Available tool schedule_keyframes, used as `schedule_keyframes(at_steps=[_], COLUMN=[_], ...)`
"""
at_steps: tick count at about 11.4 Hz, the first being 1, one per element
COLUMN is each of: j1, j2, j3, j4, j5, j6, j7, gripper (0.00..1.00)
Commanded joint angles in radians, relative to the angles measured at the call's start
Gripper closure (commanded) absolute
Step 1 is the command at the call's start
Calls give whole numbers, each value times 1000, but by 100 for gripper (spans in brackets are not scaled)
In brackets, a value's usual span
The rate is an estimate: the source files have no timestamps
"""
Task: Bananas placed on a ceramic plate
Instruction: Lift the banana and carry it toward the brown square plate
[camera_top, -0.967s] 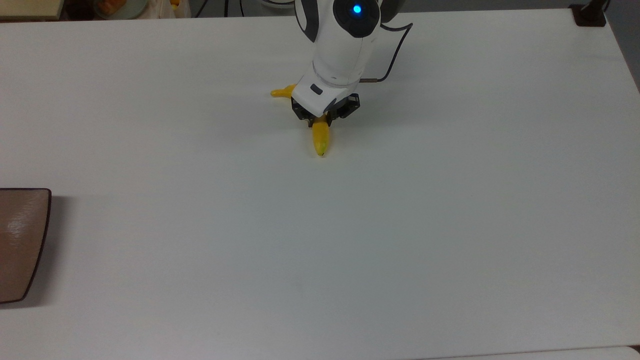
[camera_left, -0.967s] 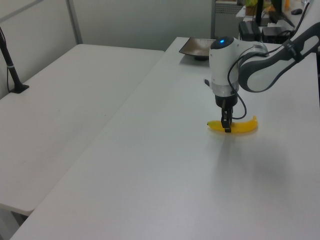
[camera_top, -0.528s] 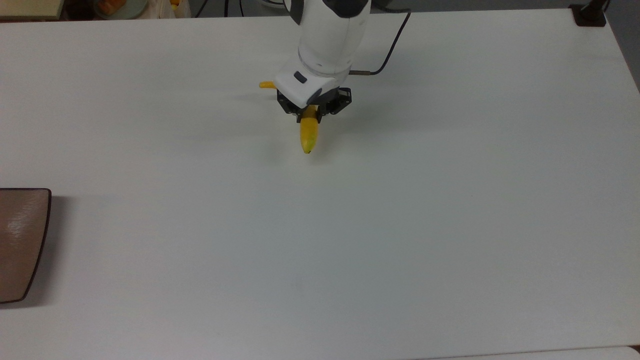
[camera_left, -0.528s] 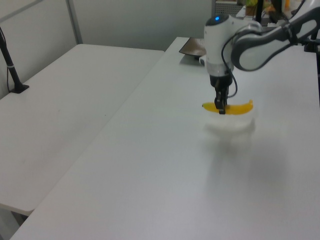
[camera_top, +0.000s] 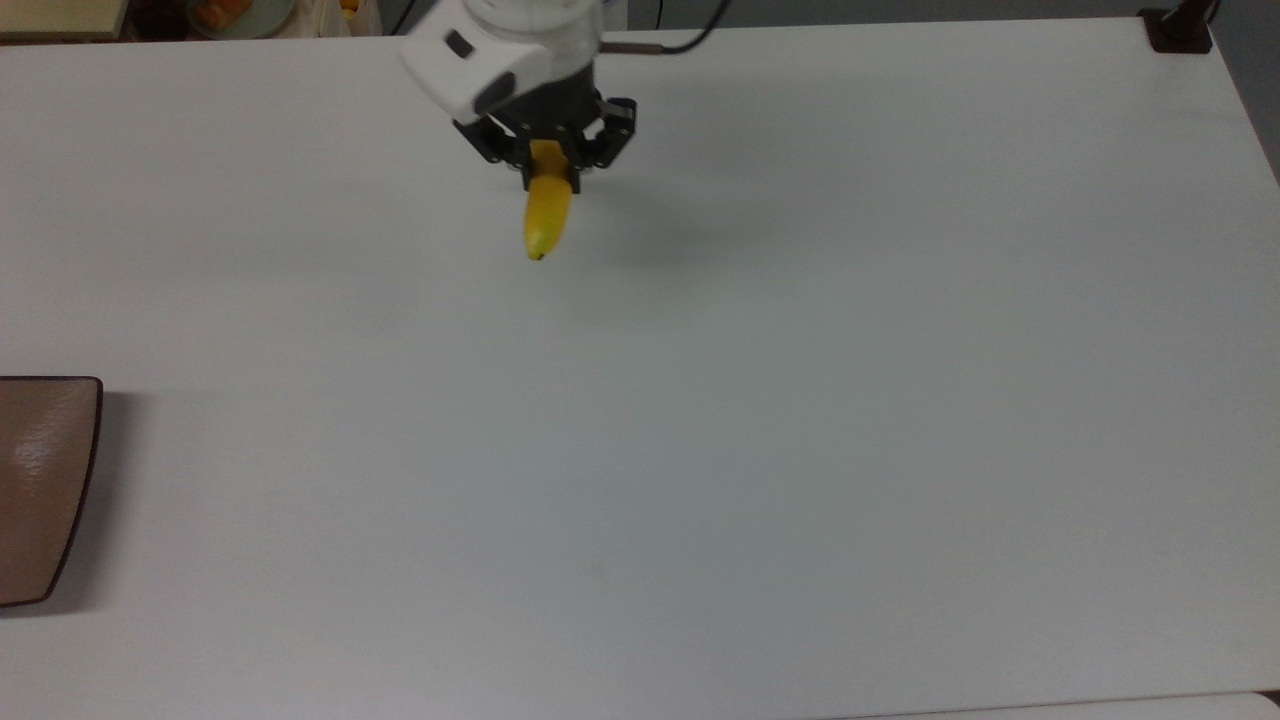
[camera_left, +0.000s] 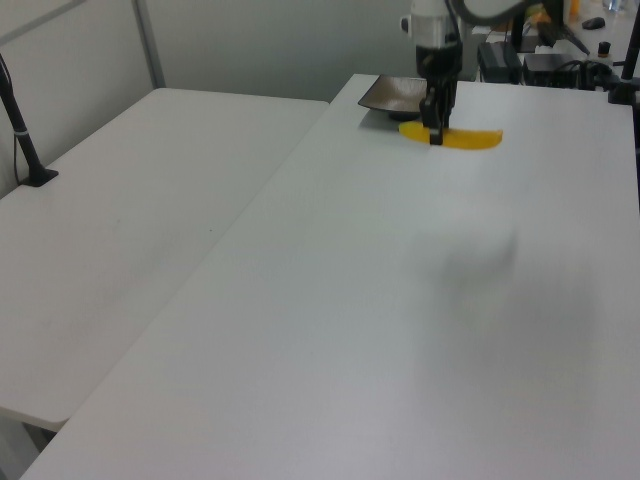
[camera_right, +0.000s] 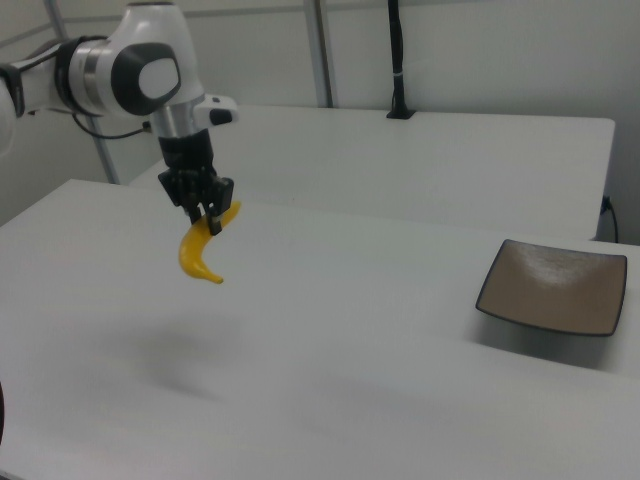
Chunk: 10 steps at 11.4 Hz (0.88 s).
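I have the gripper (camera_right: 210, 220) clamped on the banana (camera_right: 201, 250), a slim, curved, glossy yellow fruit hanging clear of the table (camera_right: 350, 330); the ceramic plate (camera_right: 553, 285) sits at three o'clock.

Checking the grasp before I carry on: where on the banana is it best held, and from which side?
Near the middle of the banana, from above, with the tool closing across the slim width. The body is long and curved, so a hold near the middle keeps it balanced. The current hold looks nearer the tip, with the stem end hanging low in the right view.
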Motion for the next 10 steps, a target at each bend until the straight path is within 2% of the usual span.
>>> schedule_keyframes(at_steps=[1, 3, 6, 10], j1=[-94, -168, -268, -346], j2=[14, 30, 86, 195], j3=[5, 5, 7, -10], j4=[62, 98, 138, 144], j5=[20, 17, 17, 15], j6=[-36, -21, 124, 501], j7=[-82, -143, -171, -163], gripper=[100, 100, 100, 100])
